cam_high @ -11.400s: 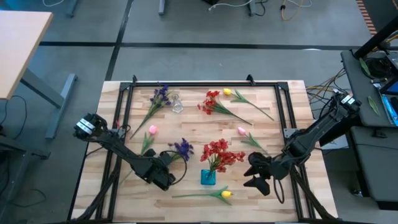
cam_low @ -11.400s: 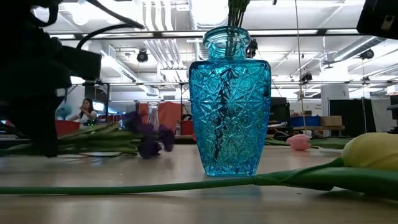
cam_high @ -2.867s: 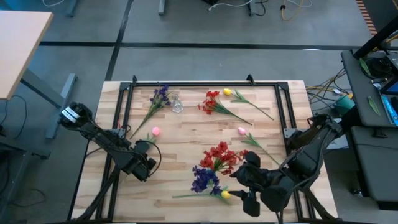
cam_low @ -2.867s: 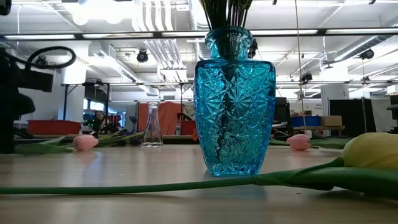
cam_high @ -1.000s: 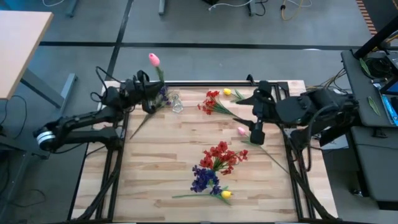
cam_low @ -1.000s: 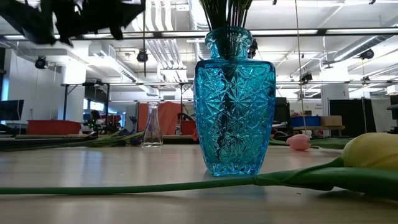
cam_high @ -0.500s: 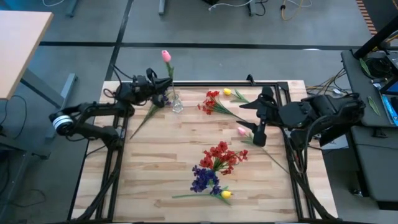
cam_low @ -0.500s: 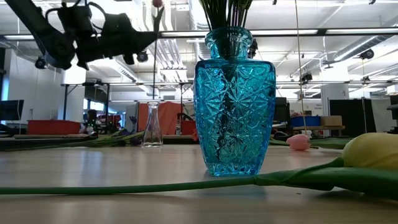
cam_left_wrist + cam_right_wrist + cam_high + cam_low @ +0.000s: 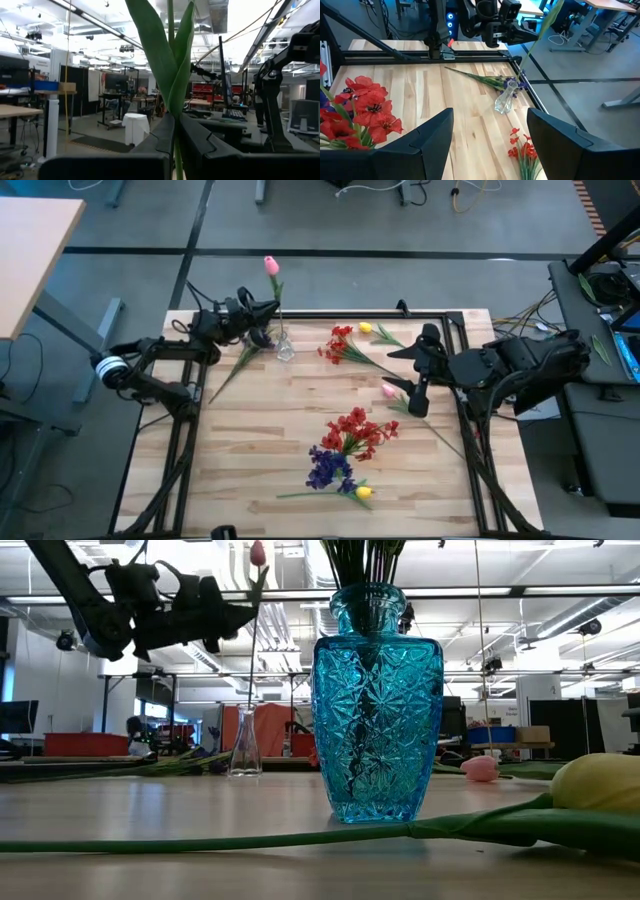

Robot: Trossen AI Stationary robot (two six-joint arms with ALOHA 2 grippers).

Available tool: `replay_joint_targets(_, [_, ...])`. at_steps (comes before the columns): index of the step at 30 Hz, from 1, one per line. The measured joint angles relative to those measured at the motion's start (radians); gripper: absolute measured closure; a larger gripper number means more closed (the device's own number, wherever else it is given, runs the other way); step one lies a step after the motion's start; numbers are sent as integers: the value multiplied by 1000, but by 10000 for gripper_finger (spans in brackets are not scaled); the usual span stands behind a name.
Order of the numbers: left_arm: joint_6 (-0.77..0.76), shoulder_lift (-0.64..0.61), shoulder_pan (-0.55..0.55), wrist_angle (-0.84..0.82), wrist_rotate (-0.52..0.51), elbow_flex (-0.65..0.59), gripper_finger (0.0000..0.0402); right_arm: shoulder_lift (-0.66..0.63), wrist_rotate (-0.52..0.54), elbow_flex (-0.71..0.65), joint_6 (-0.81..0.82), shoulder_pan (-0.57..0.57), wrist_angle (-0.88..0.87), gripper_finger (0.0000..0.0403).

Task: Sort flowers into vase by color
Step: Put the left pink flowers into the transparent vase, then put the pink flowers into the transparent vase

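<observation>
My left gripper (image 9: 264, 313) hangs over the table's far left and is shut on a pink tulip (image 9: 270, 265) that stands upright above a small clear vase (image 9: 285, 348). The low view shows that tulip (image 9: 258, 554) and gripper (image 9: 238, 618) over the clear vase (image 9: 244, 743). My right gripper (image 9: 414, 370) is open above the table's right side, next to a second pink tulip (image 9: 388, 390) lying flat. A blue vase (image 9: 375, 700) holds a red cluster (image 9: 357, 428) and a purple cluster (image 9: 326, 468). My left gripper pinches the pink tulip's thin green stem (image 9: 175, 142) between its two fingers, just below the leaves (image 9: 170, 65). The fingers come level from the table's left, across the stem. The tulip stands upright and clear of the table; its lower end (image 9: 248, 705) reaches the clear vase's mouth; whether it is inside, I cannot tell.
Lying on the table are a purple cluster (image 9: 256, 338) beside the clear vase, a red cluster (image 9: 340, 345) and a yellow tulip (image 9: 366, 328) at the far side, and another yellow tulip (image 9: 363, 492) near the blue vase. A black frame rail (image 9: 330, 314) borders the table.
My left gripper has picked the pink tulip up off the table and carried it toward the far side, to above the clear vase. The tulip stands upright in the shut fingers, and its stem now lines up over the vase's neck.
</observation>
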Motion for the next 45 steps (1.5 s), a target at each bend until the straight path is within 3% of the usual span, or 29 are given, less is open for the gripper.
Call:
replay_joint_targets(8, [-32, 15, 0, -1, 0, 0, 381, 8, 1, 0, 8, 0, 1, 158])
replay_joint_targets(20, [-52, 10, -1, -10, 0, -40, 267, -2, 103, 0, 174, -30, -21, 158])
replay_joint_targets(29, [-82, -57, -1, -35, 0, -130, 207, 3, 90, -6, 466, -123, -299, 158])
replay_joint_targets(36, [-111, -162, -28, -49, 0, -208, 203, 21, -61, -116, 627, -205, -398, 158])
replay_joint_targets(45, [-129, -253, -106, -56, 8, -216, 203, 23, -277, -383, 649, -369, -371, 158])
